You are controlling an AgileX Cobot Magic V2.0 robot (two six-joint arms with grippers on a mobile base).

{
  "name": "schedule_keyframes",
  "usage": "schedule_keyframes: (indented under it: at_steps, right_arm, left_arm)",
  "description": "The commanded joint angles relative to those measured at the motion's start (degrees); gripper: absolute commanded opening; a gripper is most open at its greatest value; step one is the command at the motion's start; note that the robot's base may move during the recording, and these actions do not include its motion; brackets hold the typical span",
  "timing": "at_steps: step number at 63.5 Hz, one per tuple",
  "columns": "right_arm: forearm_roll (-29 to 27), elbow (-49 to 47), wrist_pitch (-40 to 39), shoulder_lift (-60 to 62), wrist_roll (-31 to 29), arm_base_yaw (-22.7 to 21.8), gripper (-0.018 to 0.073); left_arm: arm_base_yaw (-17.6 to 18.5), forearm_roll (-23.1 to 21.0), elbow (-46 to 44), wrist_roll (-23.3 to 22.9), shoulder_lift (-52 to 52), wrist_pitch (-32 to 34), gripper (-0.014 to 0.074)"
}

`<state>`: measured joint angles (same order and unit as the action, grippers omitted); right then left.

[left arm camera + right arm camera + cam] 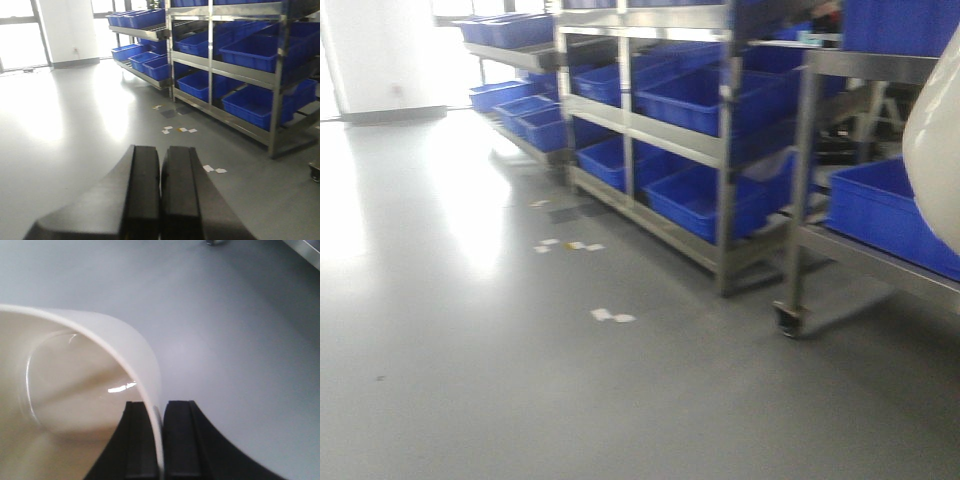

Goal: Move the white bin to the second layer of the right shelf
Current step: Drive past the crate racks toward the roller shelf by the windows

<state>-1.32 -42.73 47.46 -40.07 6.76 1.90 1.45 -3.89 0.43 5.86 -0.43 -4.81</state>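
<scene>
The white bin [75,390], a glossy cream tub, hangs over the grey floor. My right gripper [161,407] is shut on its rim, one finger inside the wall and one outside. The bin's outer wall [935,160] shows at the right edge of the front view. My left gripper [160,150] is shut with nothing between its fingers, held above the floor. A steel rack [725,150] with several levels of blue crates stands ahead to the right. I cannot tell which level is the right shelf second layer.
A wheeled steel cart [800,180] with a blue crate [875,205] stands close on the right, its caster [788,318] on the floor. A second rack [520,55] with blue crates is farther back. White tape marks [610,316] dot the grey floor.
</scene>
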Motion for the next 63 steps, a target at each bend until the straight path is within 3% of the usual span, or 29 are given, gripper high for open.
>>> schedule_keyframes:
  at_steps: [1,63]
  right_arm:
    - [-0.3,-1.6,-4.8,0.1,0.1,-0.4,0.0048]
    - [-0.3,-1.6,-4.8,0.1,0.1,-0.4,0.0048]
  left_arm:
    - [0.2,-0.3,2.1,-0.1,-0.8,4.8,0.0085]
    - [0.2,-0.3,2.1,-0.1,-0.8,4.8,0.0085]
